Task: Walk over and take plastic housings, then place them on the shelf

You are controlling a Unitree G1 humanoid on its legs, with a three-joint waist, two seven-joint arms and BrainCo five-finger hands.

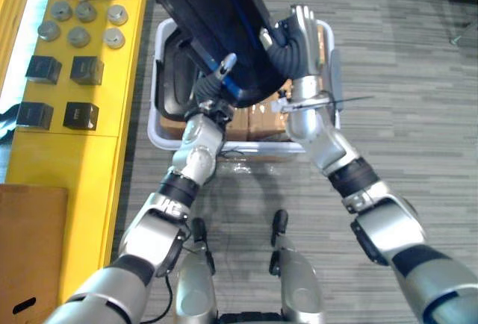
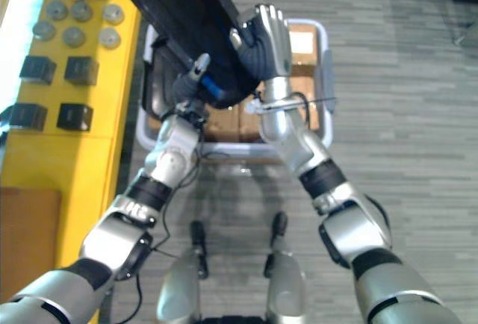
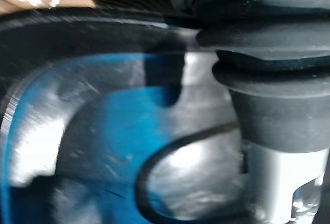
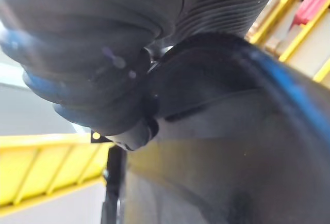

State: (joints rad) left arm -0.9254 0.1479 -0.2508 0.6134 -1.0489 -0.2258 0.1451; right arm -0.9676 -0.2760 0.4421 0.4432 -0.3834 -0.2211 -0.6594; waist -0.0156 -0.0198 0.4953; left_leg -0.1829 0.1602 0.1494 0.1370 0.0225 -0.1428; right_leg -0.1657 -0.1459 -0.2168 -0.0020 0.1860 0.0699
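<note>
Two silver-grey arms were seen: the left arm and the right arm, each formed of rounded, glossy metal shells and broken by black bands at the joints. The right hand was made up of silver fingers, and its wrist was sheathed in a dark ribbed cover. The left hand was sheathed likewise at the wrist.

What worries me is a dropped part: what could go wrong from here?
The black housing is held between the left hand and the right hand, whose straight fingers press rather than wrap it; it may slip into the white bin. Swinging toward the yellow shelf, it could knock the grey discs.
</note>
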